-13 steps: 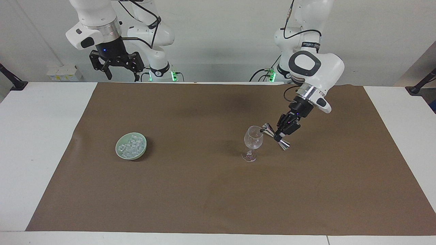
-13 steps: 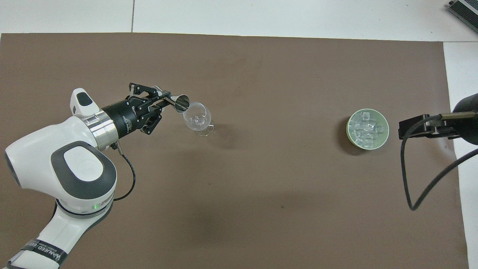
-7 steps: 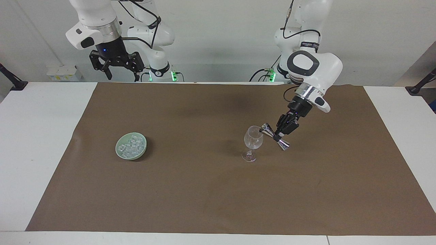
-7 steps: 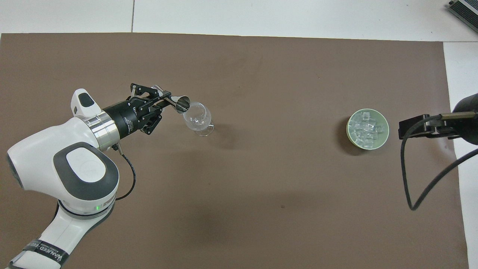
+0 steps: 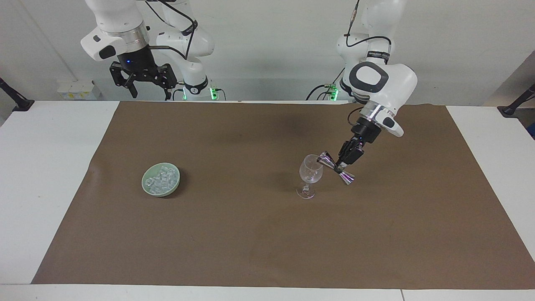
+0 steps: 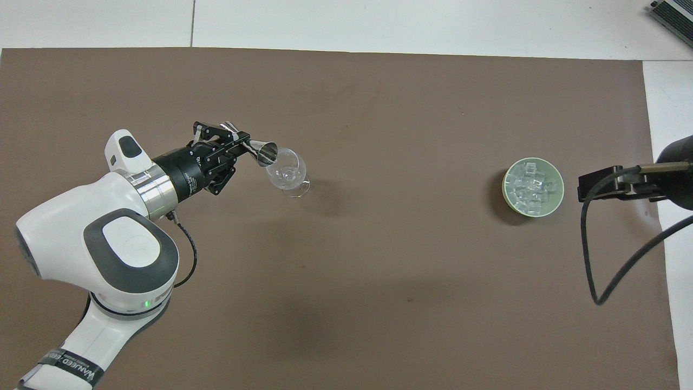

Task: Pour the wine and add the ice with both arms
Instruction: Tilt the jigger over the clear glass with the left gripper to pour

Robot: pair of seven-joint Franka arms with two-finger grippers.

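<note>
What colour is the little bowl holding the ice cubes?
Pale green; the bowl shows best in the overhead view.

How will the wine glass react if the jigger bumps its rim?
The wine glass stands on a thin stem and small foot, so it probably tips easily. Thin clear glass: likely fragile. The jigger, tilted in the left gripper, sits at rim height, giving a bump leverage.
</note>
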